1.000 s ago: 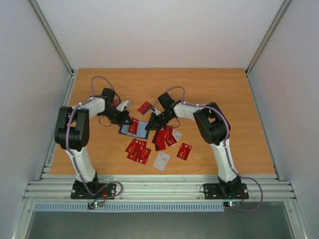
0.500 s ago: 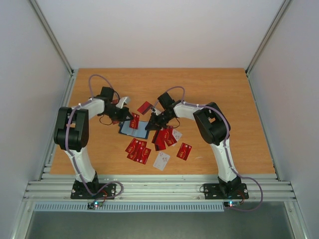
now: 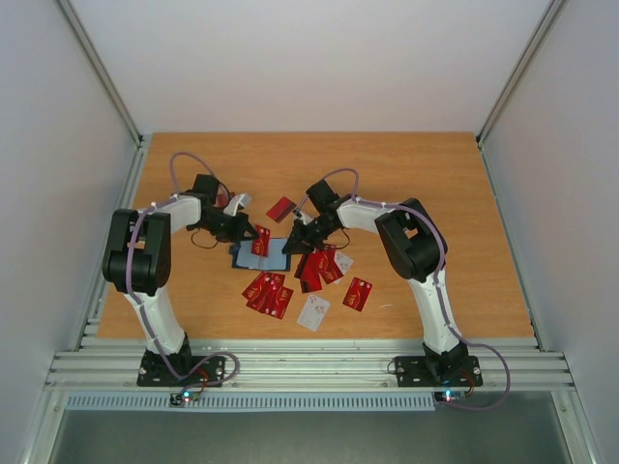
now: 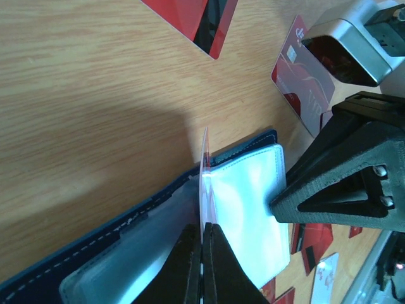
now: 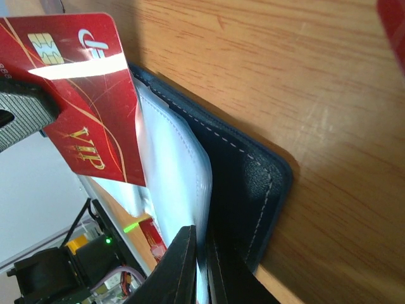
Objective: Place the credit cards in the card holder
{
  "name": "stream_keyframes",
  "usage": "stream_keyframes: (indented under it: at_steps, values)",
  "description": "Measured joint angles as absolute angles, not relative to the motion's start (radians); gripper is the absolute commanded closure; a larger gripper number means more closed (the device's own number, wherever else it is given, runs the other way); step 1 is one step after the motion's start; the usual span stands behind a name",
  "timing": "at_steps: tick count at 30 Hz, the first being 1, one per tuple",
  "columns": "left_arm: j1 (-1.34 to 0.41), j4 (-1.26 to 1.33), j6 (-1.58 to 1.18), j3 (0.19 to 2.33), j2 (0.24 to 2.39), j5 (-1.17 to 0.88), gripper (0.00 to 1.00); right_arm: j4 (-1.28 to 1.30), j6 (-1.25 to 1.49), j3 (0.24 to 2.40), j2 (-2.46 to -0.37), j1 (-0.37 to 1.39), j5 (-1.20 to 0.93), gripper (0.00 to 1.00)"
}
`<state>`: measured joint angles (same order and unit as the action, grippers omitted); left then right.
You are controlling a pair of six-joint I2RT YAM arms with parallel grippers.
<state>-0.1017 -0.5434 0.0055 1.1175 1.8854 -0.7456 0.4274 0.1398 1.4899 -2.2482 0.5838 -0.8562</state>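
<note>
The navy card holder point(image 3: 274, 254) lies open mid-table, pale blue inside point(image 4: 250, 209). My left gripper point(image 3: 253, 238) is shut on a red credit card point(image 4: 205, 190), held edge-on over the holder's inner slots; the card's face shows in the right wrist view point(image 5: 82, 95). My right gripper point(image 3: 296, 244) is shut on the holder's right edge, pinching the pale inner flap point(image 5: 183, 190) beside the navy cover point(image 5: 253, 183). More red cards point(image 3: 324, 268) and a white card point(image 3: 314, 312) lie in front of the holder.
A red card point(image 3: 280, 208) lies behind the holder. A group of red cards point(image 3: 268, 292) lies at front left, one point(image 3: 359, 293) at front right. The right gripper's black fingers point(image 4: 342, 171) stand close beside the left gripper over the holder.
My left gripper has tilted and shifted the red card slightly right over the holder. The holder has turned a little. The right gripper has held its place.
</note>
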Motion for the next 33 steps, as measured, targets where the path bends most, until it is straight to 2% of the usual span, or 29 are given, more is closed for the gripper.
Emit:
stream_keyframes:
  at_steps: [18,33]
  values:
    - [-0.1,-0.665,-0.099,1.122,1.917,-0.796,1.0,0.427,0.14,1.49,-2.251,0.583,-0.863,0.93]
    - [-0.112,-0.722,-0.23,1.132,1.891,-0.701,1.0,0.427,0.14,1.497,-2.26,0.584,-0.877,0.93]
